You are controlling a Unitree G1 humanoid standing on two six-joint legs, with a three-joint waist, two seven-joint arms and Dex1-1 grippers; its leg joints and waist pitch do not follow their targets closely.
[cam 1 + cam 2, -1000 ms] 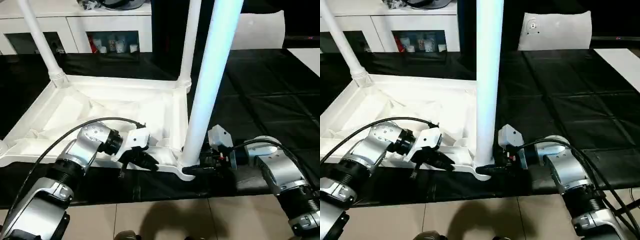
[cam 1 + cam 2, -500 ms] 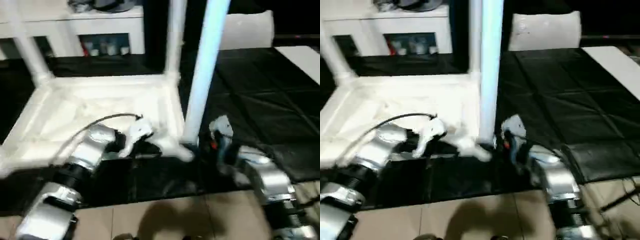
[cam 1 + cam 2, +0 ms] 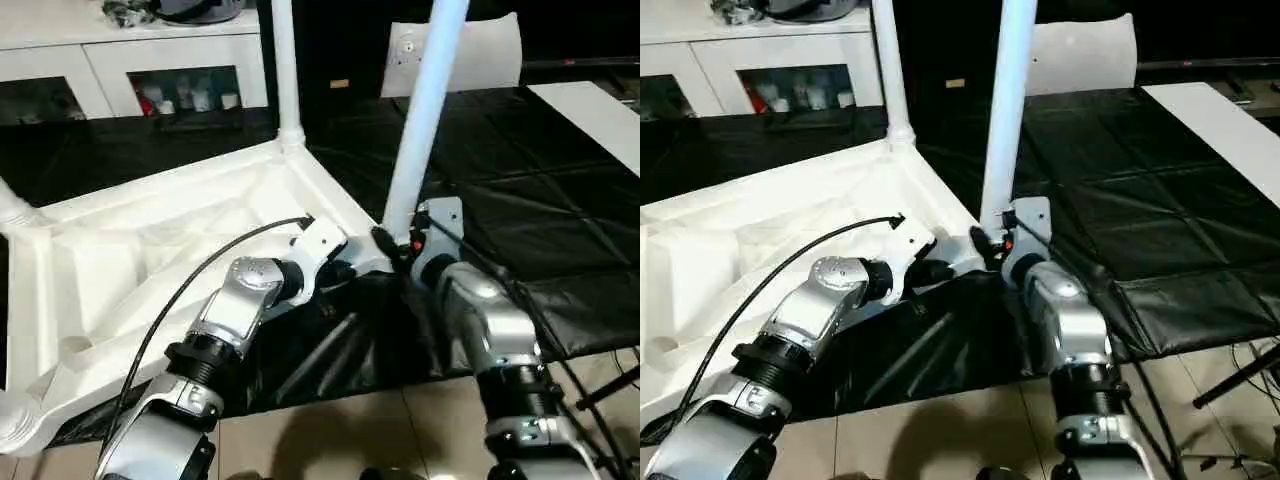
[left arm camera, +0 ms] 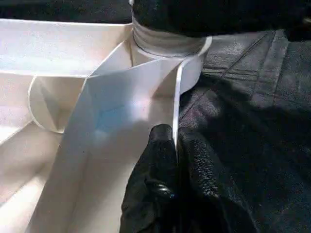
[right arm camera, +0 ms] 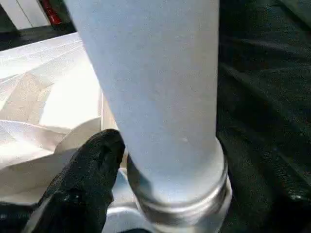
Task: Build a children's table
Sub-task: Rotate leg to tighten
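Note:
The children's table lies upside down on a black sheet, its ribbed white top [image 3: 150,260] turned at an angle to me. One white leg [image 3: 283,70] stands in the far corner socket. Another leg [image 3: 425,110] rises from the near right corner. My left gripper [image 3: 345,272] is shut on the top's thin rim beside that corner; in the left wrist view its fingers [image 4: 160,160] pinch the rim wall. My right gripper [image 3: 392,243] grips the base of the near leg [image 5: 160,97], one finger [image 5: 92,170] pressed to its side and the other hidden behind it.
A white cabinet [image 3: 120,60] with glass doors stands at the back left. A white panel [image 3: 490,55] leans behind the leg, and a flat white board [image 3: 590,110] lies at the far right. The black sheet [image 3: 540,210] ends at tiled floor [image 3: 330,440] in front.
The table top has swung round on the sheet, its near right corner moving away from me. Both grippers went with it and kept their holds. The camera has also shifted.

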